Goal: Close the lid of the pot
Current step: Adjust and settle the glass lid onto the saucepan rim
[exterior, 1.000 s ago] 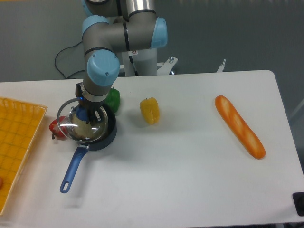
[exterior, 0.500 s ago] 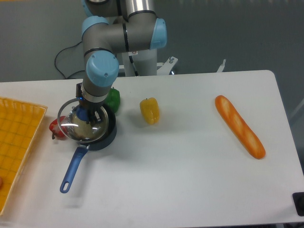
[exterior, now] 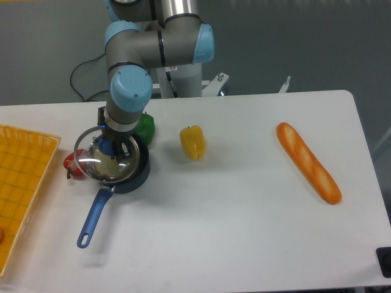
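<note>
- Far left edge of the table (exterior: 244, 232): an orange mesh tray (exterior: 18, 183) hanging partly out of frame.
- Next to it, a red thing (exterior: 71, 166), probably a toy veg, tucked right against the left side of the lid — mostly hidden, so hard to say more.
- The pot (exterior: 137, 177) sits in the left part of the table, nearer the back edge than the front, with its blue handle (exterior: 93, 218) pointing toward the front-left.
- The lid (exterior: 105, 160) is over the pot but shifted a bit left and looks tilted, so the pot's dark right rim shows past it. Can't tell whether it's resting on the rim or held just above.
- The gripper (exterior: 109, 146) comes down at a tilt onto the middle of the lid, its fingers either side of the blue knob — looks clamped on it, though the wrist blocks most of the view.
- A green pepper (exterior: 146, 128) is just behind the pot, partly covered by the arm.
- A yellow pepper (exterior: 192, 141) is a little further right, clear of the pot.
- Way over by the right edge: an orange baguette (exterior: 307, 161) lying diagonally.
</note>
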Action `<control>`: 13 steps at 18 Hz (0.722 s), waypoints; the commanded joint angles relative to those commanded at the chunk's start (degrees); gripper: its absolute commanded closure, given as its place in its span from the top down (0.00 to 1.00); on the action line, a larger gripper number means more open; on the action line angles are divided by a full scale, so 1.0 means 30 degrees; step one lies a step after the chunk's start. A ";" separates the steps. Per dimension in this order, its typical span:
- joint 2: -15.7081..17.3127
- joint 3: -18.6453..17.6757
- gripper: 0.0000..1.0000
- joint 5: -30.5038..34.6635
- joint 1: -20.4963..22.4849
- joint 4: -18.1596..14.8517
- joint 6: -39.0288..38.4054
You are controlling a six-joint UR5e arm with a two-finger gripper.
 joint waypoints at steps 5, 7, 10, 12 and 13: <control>-0.0059 -0.0058 0.63 0.0381 -0.0059 0.0000 0.0000; -0.0059 -0.0058 0.64 0.0381 -0.0059 0.0000 0.0059; -0.0059 -0.0116 0.64 0.0410 -0.0059 0.0000 0.0030; -0.0059 -0.0175 0.64 0.0410 -0.0059 0.0000 0.0059; -0.0059 -0.0175 0.64 0.0410 -0.0059 0.0000 0.0059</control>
